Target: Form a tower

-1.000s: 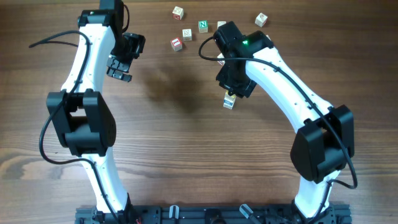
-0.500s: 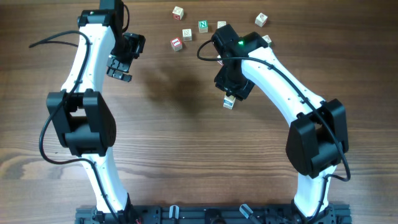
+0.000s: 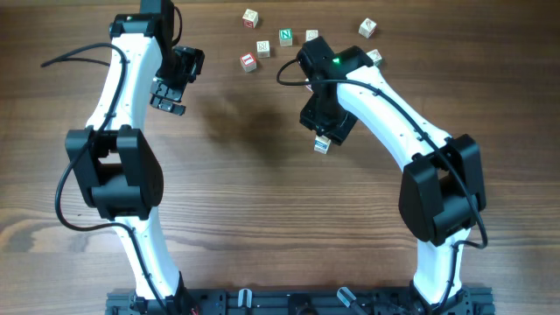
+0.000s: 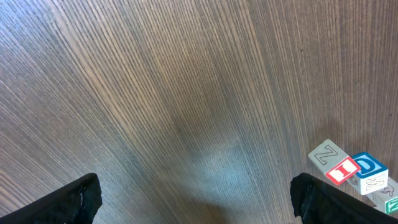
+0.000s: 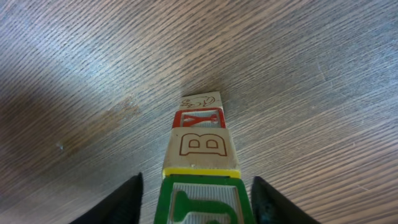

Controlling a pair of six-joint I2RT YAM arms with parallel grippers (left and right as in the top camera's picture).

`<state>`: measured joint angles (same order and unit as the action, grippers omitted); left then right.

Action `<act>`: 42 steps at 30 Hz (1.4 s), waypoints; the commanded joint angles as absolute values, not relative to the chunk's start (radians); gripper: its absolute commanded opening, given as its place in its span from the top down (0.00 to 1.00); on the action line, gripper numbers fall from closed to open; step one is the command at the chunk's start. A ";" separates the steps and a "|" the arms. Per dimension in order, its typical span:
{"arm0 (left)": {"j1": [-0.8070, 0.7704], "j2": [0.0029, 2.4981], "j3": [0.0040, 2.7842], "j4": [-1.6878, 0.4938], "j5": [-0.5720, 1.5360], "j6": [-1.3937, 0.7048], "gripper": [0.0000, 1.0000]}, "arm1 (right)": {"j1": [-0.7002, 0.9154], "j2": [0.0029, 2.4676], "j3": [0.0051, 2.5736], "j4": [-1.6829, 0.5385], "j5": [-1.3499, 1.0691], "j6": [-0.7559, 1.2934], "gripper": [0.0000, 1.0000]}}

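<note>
The tower (image 5: 200, 146) is a narrow stack of pale letter cubes on the wooden table. Its top cube has a green face (image 5: 199, 205), with a yellow-edged B cube and a red Y cube under it. From overhead the tower (image 3: 322, 145) shows just below my right gripper (image 3: 325, 131). The right gripper (image 5: 194, 190) straddles the top cube, open, with a thin gap on each side. My left gripper (image 3: 169, 94) hangs wide open at the upper left, holding nothing, and in its own view the left gripper (image 4: 194, 190) has only bare wood between its fingers.
Several loose letter cubes lie at the table's far edge: a red one (image 3: 248, 62), a green N (image 3: 285, 36), one (image 3: 251, 17) at the top and one (image 3: 367, 28) at the far right. The left wrist view shows a red I cube (image 4: 341, 169) and a blue D cube (image 4: 368, 167).
The right gripper's jaws have spread apart and come down around the green top cube. The right arm's elbow has shifted slightly left. The left arm has not moved.
</note>
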<state>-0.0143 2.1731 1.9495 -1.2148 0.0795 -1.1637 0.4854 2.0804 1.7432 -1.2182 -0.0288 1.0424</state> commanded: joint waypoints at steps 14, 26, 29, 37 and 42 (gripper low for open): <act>-0.011 2.143 1.945 -1.215 0.070 -1.152 0.00 | 0.477 2.106 1.752 -1.217 -0.047 1.047 0.96; -0.011 2.143 1.945 -1.215 0.070 -1.152 0.00 | 0.479 2.029 1.766 -1.246 -0.035 0.984 0.96; -0.011 2.143 1.945 -1.215 0.070 -1.152 0.00 | 0.479 2.029 1.766 -1.248 -0.051 0.942 0.96; -0.011 2.143 1.945 -1.215 0.070 -1.152 0.00 | 0.487 2.029 1.764 -1.242 -0.052 0.943 0.96; -0.011 2.143 1.945 -1.215 0.070 -1.152 0.00 | 0.498 2.032 1.758 -1.239 -0.031 0.942 0.96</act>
<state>-0.0143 2.1731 1.9495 -1.2148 0.0795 -1.1637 0.4915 2.0678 1.7435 -1.2404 -0.0444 0.9581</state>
